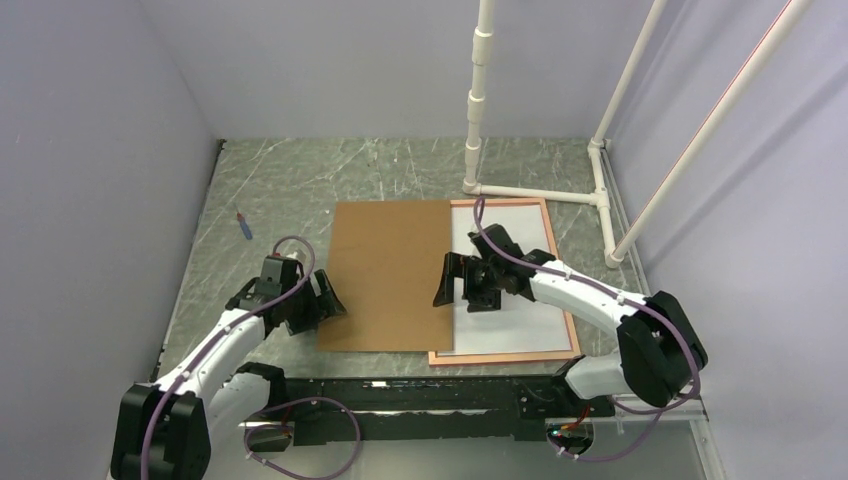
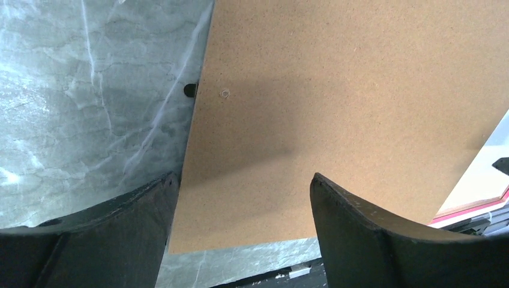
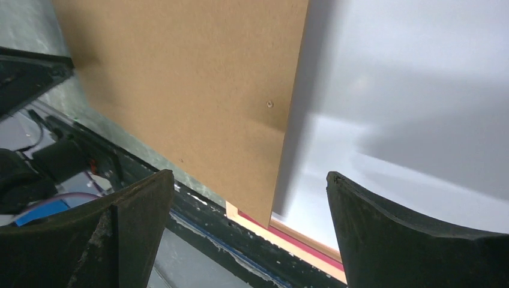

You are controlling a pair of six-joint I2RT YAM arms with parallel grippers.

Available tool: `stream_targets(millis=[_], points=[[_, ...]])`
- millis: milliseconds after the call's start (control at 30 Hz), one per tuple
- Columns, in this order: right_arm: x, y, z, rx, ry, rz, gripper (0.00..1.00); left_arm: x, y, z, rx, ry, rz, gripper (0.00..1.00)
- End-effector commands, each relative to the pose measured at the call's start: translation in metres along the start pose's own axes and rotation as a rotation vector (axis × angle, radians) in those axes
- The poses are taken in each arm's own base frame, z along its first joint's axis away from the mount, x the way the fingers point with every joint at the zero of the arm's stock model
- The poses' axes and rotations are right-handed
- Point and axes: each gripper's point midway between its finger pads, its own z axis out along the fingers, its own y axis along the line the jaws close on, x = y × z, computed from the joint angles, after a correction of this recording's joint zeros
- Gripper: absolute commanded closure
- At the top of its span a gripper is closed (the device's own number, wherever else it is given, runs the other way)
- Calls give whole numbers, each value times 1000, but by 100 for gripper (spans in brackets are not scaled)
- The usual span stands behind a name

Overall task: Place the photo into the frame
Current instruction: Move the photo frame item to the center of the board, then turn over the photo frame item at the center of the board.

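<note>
The frame (image 1: 508, 357) lies flat right of centre, with narrow reddish-pink edges. A white sheet (image 1: 515, 228) fills it, seemingly the photo with its white back up; no printed side shows. The brown backing board (image 1: 390, 272) lies left of it and overlaps the frame's left edge. My left gripper (image 1: 325, 300) is open and empty at the board's near left corner (image 2: 180, 240), as the left wrist view (image 2: 243, 198) shows. My right gripper (image 1: 452, 280) is open and empty above the board's right edge. In the right wrist view (image 3: 249, 192) it straddles the board (image 3: 192, 78), the white sheet (image 3: 408, 90) and the frame's near edge (image 3: 294, 237).
A white pipe stand (image 1: 478, 100) rises at the back, and its base pipes (image 1: 540, 192) run along the frame's far and right sides. A small blue pen-like object (image 1: 243, 226) lies at far left. The black base rail (image 1: 420, 400) runs along the near edge. Walls enclose the table.
</note>
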Motion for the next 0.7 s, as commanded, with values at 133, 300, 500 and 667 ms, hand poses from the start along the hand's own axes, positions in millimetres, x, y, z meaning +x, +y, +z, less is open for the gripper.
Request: stream_targets(millis=[133, 300, 500, 667], points=[[-23, 20, 4, -214, -25, 23, 1, 4, -2, 9, 17, 31, 0, 18], [-24, 22, 16, -257, -3, 58, 2, 10, 0, 12, 31, 44, 1, 21], [-29, 28, 24, -288, 9, 65, 4, 13, -2, 15, 50, 53, 3, 23], [-31, 31, 23, -302, 9, 70, 5, 15, 0, 16, 44, 59, 5, 24]])
